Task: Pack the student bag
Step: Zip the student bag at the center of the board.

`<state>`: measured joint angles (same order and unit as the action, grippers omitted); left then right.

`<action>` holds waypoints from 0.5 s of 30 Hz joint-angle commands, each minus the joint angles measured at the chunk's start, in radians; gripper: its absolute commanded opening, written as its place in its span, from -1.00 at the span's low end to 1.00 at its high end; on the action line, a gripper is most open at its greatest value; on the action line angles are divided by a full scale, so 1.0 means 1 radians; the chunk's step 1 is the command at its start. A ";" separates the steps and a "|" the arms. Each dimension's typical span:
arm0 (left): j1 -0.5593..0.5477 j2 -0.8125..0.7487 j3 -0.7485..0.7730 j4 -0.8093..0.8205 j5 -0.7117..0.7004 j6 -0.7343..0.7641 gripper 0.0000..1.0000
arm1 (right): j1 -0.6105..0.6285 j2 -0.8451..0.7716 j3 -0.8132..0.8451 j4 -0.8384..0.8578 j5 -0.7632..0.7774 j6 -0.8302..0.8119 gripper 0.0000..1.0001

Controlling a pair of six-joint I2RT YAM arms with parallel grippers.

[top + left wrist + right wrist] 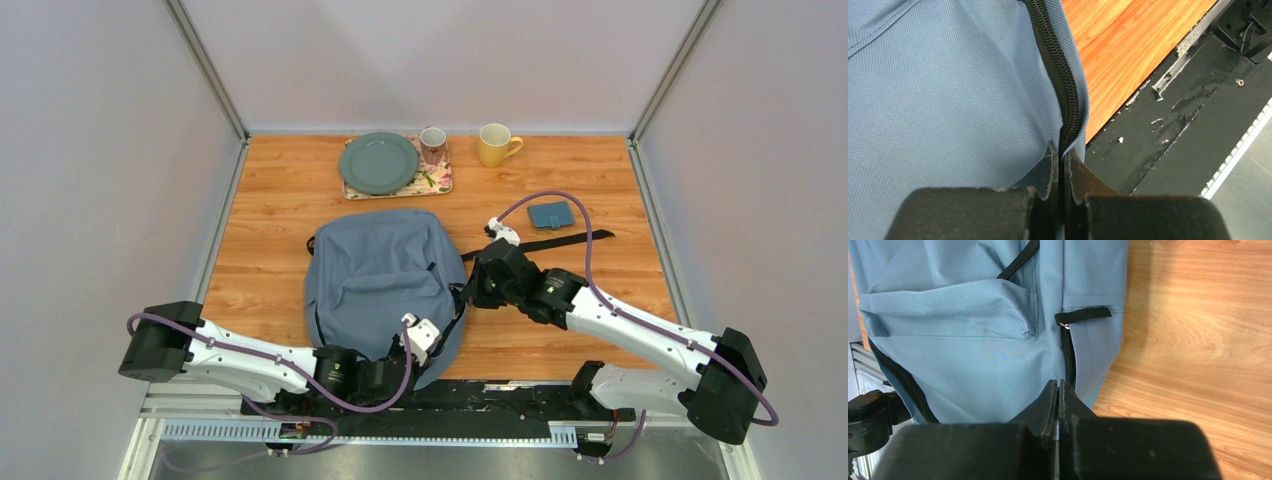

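The left tool (1060, 154) is clenched, its two dark fingertips pressed together on the black zipper edge of the student bag (375, 275), a large soft grey-blue fabric backpack, with a fold of the blue cloth caught between them at the bag's near right corner. The right tool (1058, 390) is also clenched tight, its tips sitting at the bag's right side, right where a second black zipper line runs down; whether it pinches any cloth there I cannot tell. The bag lies flat in the middle of the orange-brown wooden bench (280, 200), with its rounded near end reaching the black base strip between the two arms. Its fabric has a fine woven grain and lies in soft folds. A stitched front pocket crosses it, and black zipper trim curves around its rim. The right wrist view shows a short black pull tab (1083, 315) with a small metal ring at the top of the side zipper. A black strap (560, 241) trails from the bag to the right across the wood. Past it lies a small flat teal case (551, 214). At the far edge, a round grey-green plate (378, 162) rests on a flowered tray (440, 184) beside a pinkish mug (432, 145), with a yellow mug (493, 145) just to the right.
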<state>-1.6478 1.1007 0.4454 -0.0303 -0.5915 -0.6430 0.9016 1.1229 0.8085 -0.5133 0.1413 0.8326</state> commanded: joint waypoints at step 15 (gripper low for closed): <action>0.038 -0.096 0.130 -0.050 -0.097 0.181 0.74 | -0.013 -0.164 -0.101 0.122 0.021 0.005 -1.00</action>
<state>-1.6657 0.9989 0.5098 -0.1925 -0.6987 -0.5743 0.8772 0.9962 0.7219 -0.4431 0.1478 0.8337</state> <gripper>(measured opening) 0.870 0.006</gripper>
